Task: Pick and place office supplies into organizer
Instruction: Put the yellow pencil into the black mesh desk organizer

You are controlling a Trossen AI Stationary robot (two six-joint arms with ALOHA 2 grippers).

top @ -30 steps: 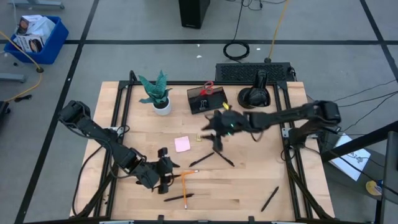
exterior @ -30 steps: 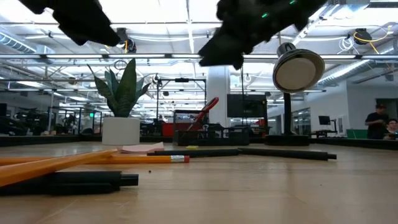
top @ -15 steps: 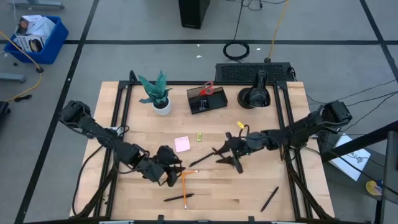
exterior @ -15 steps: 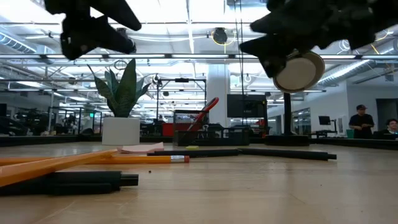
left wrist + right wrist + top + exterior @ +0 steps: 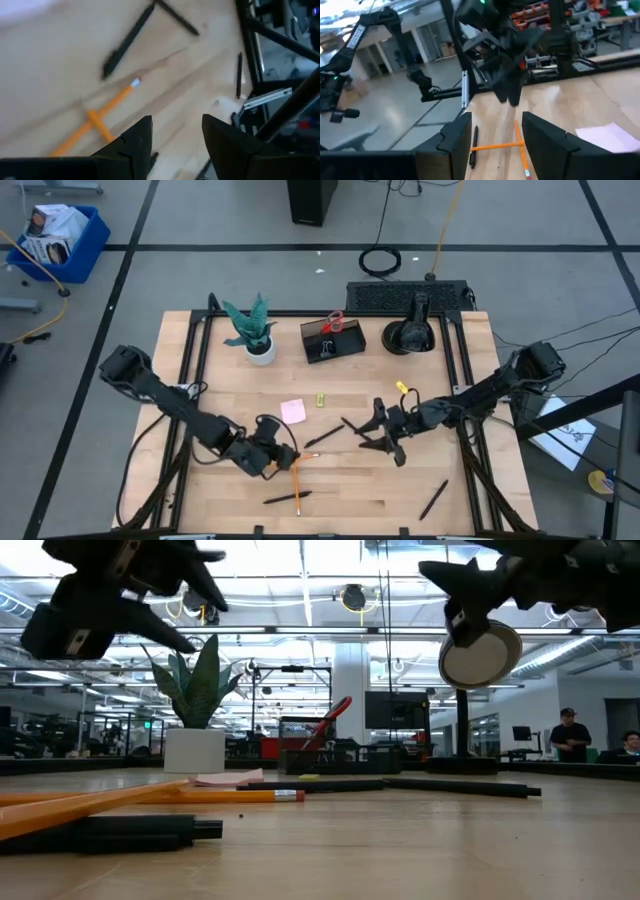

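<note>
Reaching stage, nothing picked yet; left fingers (image 5: 172,140) parted and empty over the worktop (image 5: 350,490), orange pencil (image 5: 107,107) just ahead of them; right fingers (image 5: 492,135) likewise parted and empty, black pen (image 5: 354,429) lying close by; organizer (image 5: 333,339) well beyond both; next, lowering the left to straddle pencil before closing, while the right draws back from the pen.
</note>
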